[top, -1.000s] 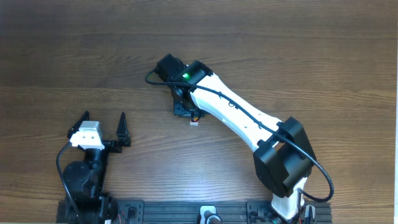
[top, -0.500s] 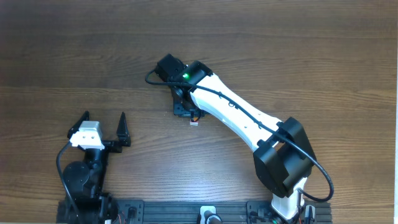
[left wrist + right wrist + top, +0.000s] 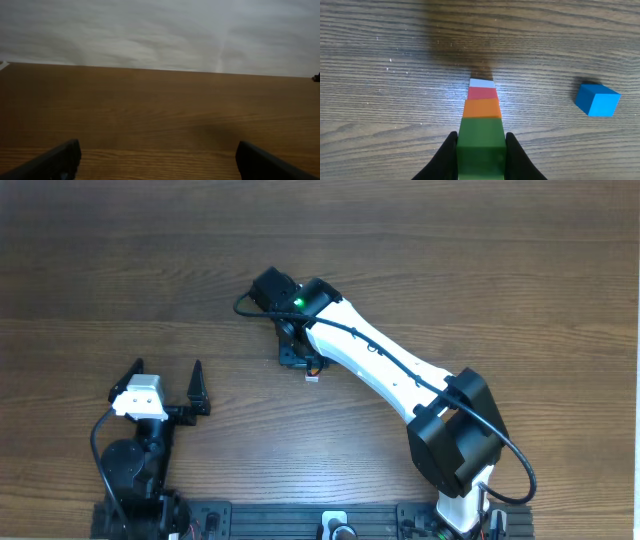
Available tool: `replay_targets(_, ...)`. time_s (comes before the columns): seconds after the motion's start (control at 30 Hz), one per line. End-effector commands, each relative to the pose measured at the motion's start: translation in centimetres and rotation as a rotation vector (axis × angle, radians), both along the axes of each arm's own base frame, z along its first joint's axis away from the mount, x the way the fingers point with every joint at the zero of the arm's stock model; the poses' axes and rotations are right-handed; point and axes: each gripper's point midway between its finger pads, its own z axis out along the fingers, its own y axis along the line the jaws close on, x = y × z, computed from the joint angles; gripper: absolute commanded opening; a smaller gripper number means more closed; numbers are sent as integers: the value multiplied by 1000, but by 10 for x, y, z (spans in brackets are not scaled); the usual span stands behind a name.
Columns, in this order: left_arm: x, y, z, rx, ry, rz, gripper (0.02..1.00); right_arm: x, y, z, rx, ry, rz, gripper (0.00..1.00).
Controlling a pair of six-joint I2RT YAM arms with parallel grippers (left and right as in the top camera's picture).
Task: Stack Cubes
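Right tool (image 3: 480, 152) clamped on green cube (image 3: 480, 135), which tops a stack. Below it: orange cube (image 3: 482, 107), red cube (image 3: 482, 93), bottom cube (image 3: 482, 83), perhaps white. Blue cube (image 3: 598, 99) sits apart on desk (image 3: 380, 60). Left tool (image 3: 166, 378) spread wide near its base.

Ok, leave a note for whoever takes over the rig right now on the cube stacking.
Left gripper: open, near its base, holding nothing.
Right gripper: shut on the green cube, which tops the stack.
Stack, bottom up: white cube, red cube, orange cube, green cube.
Blue cube: alone on the table, apart from the stack.
Done: four cubes stacked.
Left: release green, then probably add blue.
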Motion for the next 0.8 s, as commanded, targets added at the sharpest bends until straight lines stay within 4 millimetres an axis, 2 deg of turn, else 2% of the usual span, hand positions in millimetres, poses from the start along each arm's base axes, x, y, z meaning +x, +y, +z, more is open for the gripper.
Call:
replay_targets(0.03, 0, 0, -2, 11, 2, -2, 1000, 1, -4, -9, -13, 17, -18, 119)
replay_targets(0.3, 0, 0, -2, 11, 2, -2, 1000, 1, -4, -9, -12, 15, -17, 178)
replay_targets(0.8, 0, 0, -2, 11, 1, -2, 1000, 0, -5, -12, -18, 21, -18, 220)
